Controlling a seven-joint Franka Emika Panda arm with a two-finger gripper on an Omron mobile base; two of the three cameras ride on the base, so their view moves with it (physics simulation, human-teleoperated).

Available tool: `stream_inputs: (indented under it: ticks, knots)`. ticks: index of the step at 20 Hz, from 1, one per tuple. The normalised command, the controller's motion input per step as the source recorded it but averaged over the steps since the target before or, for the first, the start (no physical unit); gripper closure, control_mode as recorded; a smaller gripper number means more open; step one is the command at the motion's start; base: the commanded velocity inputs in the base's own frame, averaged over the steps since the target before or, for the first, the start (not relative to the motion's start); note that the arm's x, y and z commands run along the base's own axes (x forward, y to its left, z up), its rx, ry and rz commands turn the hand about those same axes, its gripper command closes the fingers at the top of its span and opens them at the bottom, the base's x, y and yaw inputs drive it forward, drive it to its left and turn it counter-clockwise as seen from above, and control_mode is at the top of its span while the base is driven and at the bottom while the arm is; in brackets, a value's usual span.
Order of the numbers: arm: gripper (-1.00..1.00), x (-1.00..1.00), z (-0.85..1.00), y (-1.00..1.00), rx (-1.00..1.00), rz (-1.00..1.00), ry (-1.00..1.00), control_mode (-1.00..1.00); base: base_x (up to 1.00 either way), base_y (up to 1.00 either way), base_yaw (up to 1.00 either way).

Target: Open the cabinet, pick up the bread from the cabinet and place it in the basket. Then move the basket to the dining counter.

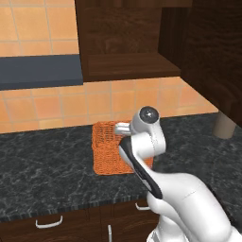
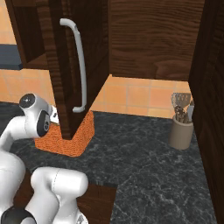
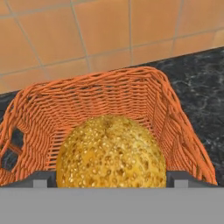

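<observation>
Hand spread wide, fingertips either side of the bread inside the basket.

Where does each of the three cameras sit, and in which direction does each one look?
Left base view: behind the arm, on its left, looking forward and down at the basket on the black counter.
Right base view: behind the arm on its right, facing the open cabinet door; the white arm shows lower left.
Hand view: on the hand, looking into the basket at the bread; the fingertips flank it.
Shared: all views show the basket.
</observation>
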Motion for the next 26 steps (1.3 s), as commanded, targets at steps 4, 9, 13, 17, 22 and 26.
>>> stream_inputs:
  ticks: [4, 9, 13, 17, 22, 26]
  knots:
    - [1.0, 0.4, -0.18, 0.0, 0.0, 0.02, 0.09, -1.0, 0.0, 0.0, 0.0]
    - [1.0, 0.53, -0.22, 0.08, 0.0, 0.02, 0.14, -1.0, 0.0, 0.0, 0.0]
    - [1.0, 0.59, -0.22, 0.12, 0.0, 0.02, 0.08, -1.0, 0.0, 0.0, 0.0]
    - [1.0, 0.32, -0.38, 0.25, 0.0, 0.04, 0.06, -1.0, 0.0, 0.0, 0.0]
    - [1.0, 0.31, -0.35, 0.13, 0.0, 0.05, 0.05, -1.0, 0.0, 0.0, 0.0]
    - [1.0, 0.21, -0.35, 0.01, 0.0, 0.07, 0.07, -1.0, 0.0, 0.0, 0.0]
